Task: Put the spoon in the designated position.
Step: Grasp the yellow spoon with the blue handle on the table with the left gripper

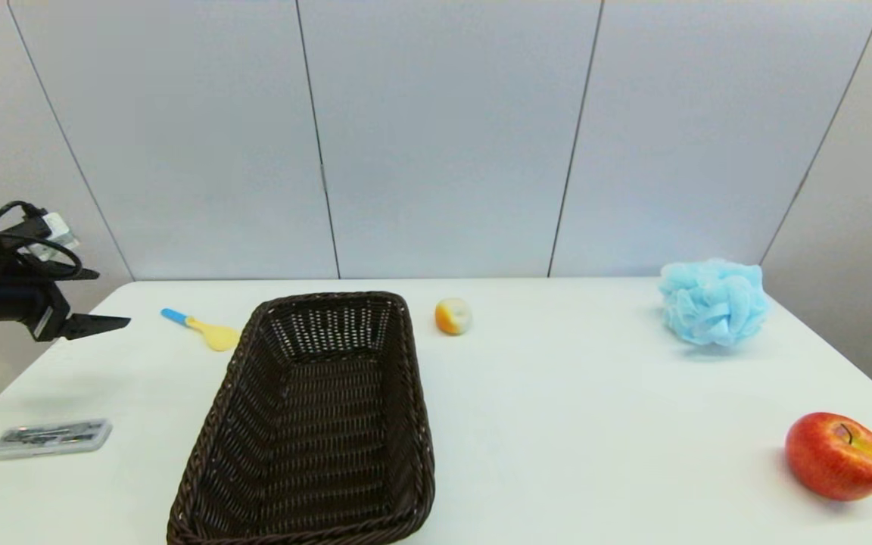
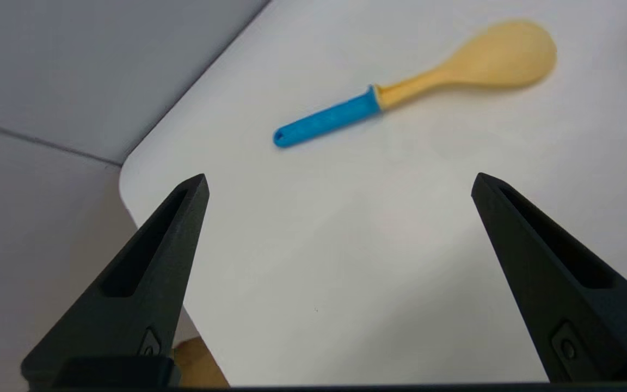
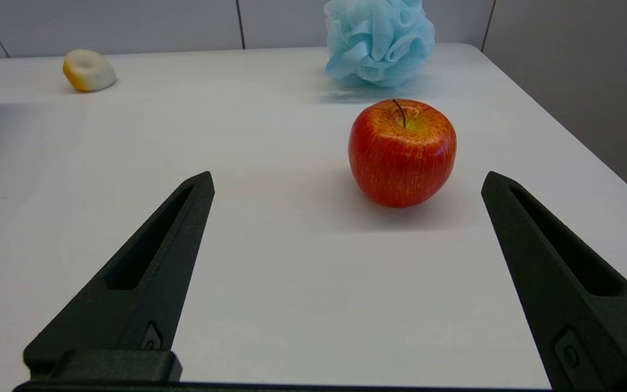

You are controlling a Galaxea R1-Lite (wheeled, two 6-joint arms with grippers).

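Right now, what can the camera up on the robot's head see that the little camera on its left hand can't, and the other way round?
Only the head view shows the wicker basket, the apple, the blue bath pouf, a small yellow-and-white item and a flat grey case.

Both views show that the left gripper is open and empty, its fingers wide apart.

Both show the spoon lying on the white table beside the basket, untouched. The right gripper appears in neither.

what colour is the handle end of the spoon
Bright blue; the spoon has a pale yellow bowl and neck. Shows best in the left wrist view.
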